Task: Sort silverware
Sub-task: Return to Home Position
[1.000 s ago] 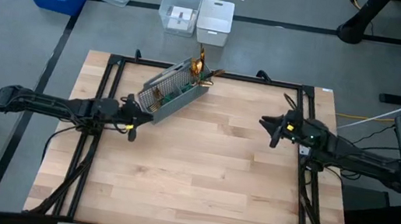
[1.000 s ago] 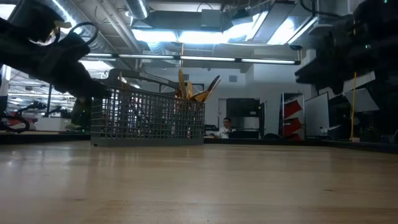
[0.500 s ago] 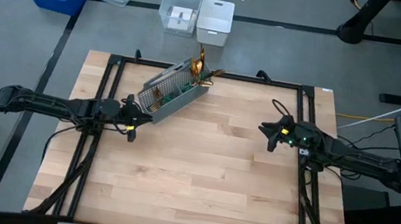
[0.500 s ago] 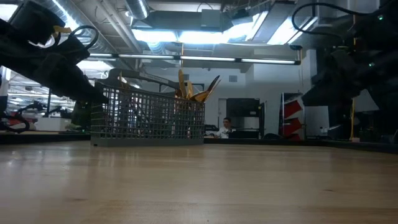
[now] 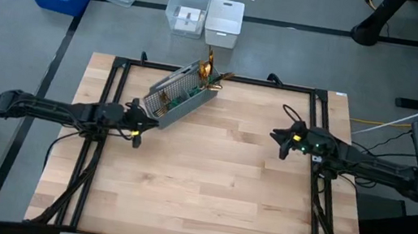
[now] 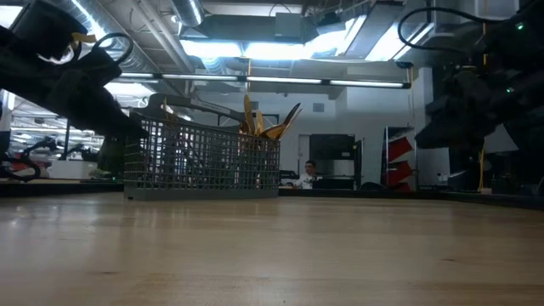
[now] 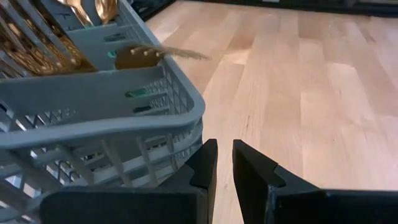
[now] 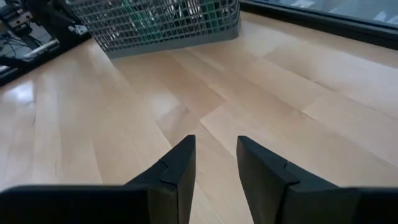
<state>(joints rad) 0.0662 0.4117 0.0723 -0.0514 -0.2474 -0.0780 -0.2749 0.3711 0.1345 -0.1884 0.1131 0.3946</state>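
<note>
The right gripper has dropped a little and slid slightly toward the front over the last second. It is still moving, its fingers a little apart with nothing between them. The left gripper has not moved; its fingers stand close with a narrow gap, also empty. The basket lies just ahead of the left gripper and well ahead of the right one, across the bare table. The silverware stands inside it, gold heads above the rim. No piece shows on the wood, so sorting looks finished and the arms seem to be parking.
</note>
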